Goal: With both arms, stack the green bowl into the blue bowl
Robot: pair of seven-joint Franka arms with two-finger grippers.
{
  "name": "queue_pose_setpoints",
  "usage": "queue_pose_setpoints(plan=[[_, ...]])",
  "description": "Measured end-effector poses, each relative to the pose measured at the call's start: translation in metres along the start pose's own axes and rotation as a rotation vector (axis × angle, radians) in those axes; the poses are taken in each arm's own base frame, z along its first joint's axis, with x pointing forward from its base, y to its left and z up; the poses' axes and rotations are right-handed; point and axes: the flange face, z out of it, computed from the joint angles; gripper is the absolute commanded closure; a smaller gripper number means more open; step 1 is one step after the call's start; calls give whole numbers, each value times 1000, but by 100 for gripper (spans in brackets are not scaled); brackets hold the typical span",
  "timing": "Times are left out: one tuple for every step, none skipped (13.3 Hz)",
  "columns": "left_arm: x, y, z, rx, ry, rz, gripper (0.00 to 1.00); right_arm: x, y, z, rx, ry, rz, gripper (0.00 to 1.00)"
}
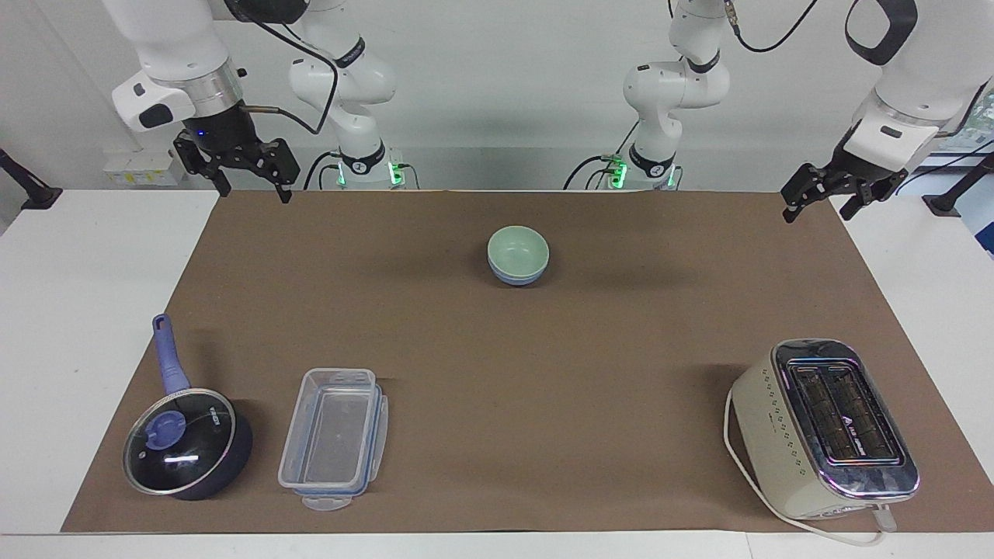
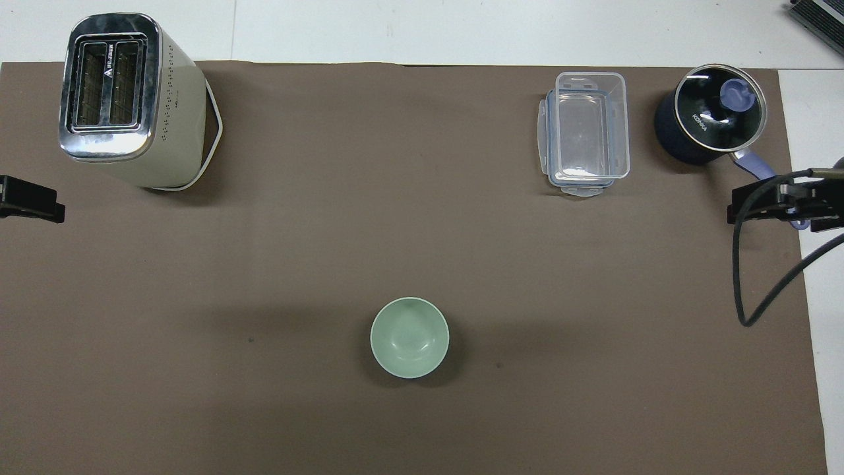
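Green bowl (image 1: pixel 518 249): it sits nested inside the blue bowl (image 1: pixel 516 276), upright, on the brown mat (image 1: pixel 497 365) midway between my two arms' ends and toward my side of the bench (image 1: pixel 85 310).
My left jaws (image 1: pixel 819 200): raised over the mat's corner at my left arm's end, spread wide, holding nothing, well apart from the bowls.
My right jaws (image 1: pixel 247 180): raised over the mat's corner at my right arm's end, spread wide and empty, also well apart from the bowls.
Facing view only: the blue rim and underside show beneath the green bowl, and the lower parts of both my arms show.
Overhead view only: the green bowl (image 2: pixel 409 337) covers the blue one completely; only the tip of my left jaws (image 2: pixel 30 203) and my right jaws (image 2: pixel 784 206) with a looping black cable show at the frame's sides.
Open room: bare mat all round the stacked bowls.
Edges: the toaster (image 1: pixel 827 427), the clear plastic container (image 1: pixel 334 439) and the lidded saucepan (image 1: pixel 186 441) line the mat's edge farthest from me, the toaster at my left arm's end, the other two at my right arm's end.
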Motion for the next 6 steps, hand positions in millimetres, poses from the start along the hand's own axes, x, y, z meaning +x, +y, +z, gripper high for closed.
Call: queue_pose_setpoints(plan=[[0,0,0,0,0,0,0,0,0,0,0,0,0,0],[0,0,0,0,0,0,0,0,0,0,0,-1,0,0],[0,0,0,0,0,0,0,0,0,1,0,-2,0,0],[0,0,0,0,0,0,0,0,0,1,0,-2,0,0],[0,0,0,0,0,0,0,0,0,1,0,-3,0,0],[0,0,0,0,0,0,0,0,0,1,-1,-3,0,0]])
